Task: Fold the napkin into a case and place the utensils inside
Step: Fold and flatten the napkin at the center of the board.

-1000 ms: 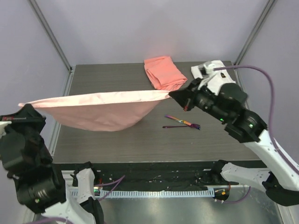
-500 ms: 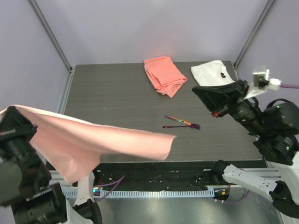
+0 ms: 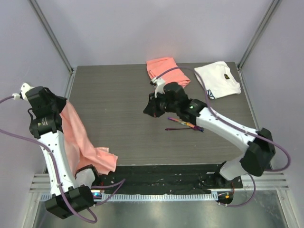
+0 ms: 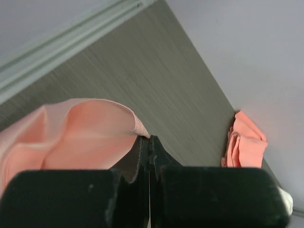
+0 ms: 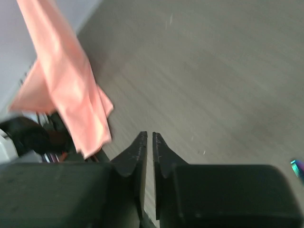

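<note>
Top external view: a second ago the napkin [image 3: 76, 137] was stretched taut in the air between both claws. Now it hangs as a loose pink drape at about 8 o'clock on the table [image 3: 114, 95], its lower end bunched at the near edge around 7 o'clock. Only the left claw [image 3: 61, 101] has it, up at the top of the drape. The left wrist view shows those jaws pressed tight together on a fold of the cloth's edge.

The right claw [image 3: 147, 111] has let go and swung in over the middle of the table. In its wrist view the jaws are parted by a mere crack, with bare tabletop showing through and nothing between them. The utensils [image 3: 186, 125] lie where they were, just to its 4 o'clock and untouched.

Farther back, the coral cloth [image 3: 164, 69] sits at 12 o'clock and the white cloth [image 3: 218, 78] at 2 o'clock.
</note>
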Controlling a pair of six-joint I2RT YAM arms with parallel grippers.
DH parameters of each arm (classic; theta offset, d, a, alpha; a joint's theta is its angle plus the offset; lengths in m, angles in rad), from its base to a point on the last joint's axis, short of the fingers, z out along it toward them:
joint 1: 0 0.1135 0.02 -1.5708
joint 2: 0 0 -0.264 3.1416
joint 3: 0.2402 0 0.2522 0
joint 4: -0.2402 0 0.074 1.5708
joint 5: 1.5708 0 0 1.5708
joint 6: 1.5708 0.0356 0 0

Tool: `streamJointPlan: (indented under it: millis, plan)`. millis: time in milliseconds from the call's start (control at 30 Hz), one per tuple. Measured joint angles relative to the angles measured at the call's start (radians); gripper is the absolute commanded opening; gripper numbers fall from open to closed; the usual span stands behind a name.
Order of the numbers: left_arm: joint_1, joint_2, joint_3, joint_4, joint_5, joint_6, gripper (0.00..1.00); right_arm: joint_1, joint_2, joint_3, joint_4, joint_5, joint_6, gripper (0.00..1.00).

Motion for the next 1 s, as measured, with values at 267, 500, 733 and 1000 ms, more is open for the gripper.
streamJointPlan:
  millis: [267, 500, 733, 1000]
  plan:
    - [-0.069, 0.003, -0.127, 0.092, 0.050, -0.069, 0.00, 0.088, 0.269, -0.070, 0.079, -0.235, 0.035, 0.44]
    - [-0.078, -0.005, -0.136, 0.131, 0.049, -0.077, 0.00, 0.239, 0.472, -0.039, 0.159, -0.251, 0.070, 0.55]
    - [-0.078, -0.045, -0.156, 0.131, 0.048, -0.076, 0.00, 0.298, 0.617, 0.067, 0.235, -0.300, 0.105, 0.52]
    - [-0.078, -0.063, -0.189, 0.129, 0.050, -0.076, 0.00, 0.305, 0.726, 0.150, 0.294, -0.320, 0.133, 0.50]
